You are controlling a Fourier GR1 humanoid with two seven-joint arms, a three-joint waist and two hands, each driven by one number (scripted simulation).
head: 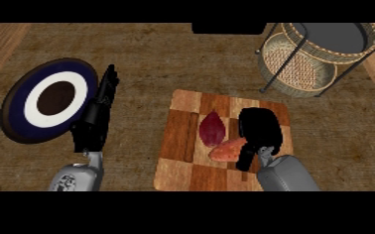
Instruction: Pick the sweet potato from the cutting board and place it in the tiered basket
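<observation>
A checkered wooden cutting board (187, 171) lies at centre right. On it sit a dark red, pointed sweet potato (212, 129) and, just below to its right, an orange-pink piece (227, 150). My right hand (261, 126) hovers over the board's right part, fingers relaxed, its thumb touching the orange-pink piece's right side; it holds nothing. The tiered basket (293, 67), wicker on a black wire frame with a grey upper tier (333, 35), stands at the back right. My left hand (95, 119) rests open, fingers pointing away, left of the board.
A round plate (45, 101) with a dark blue rim, white ring and brown centre lies at the left, right beside my left hand. A dark block (228, 28) sits at the counter's far edge.
</observation>
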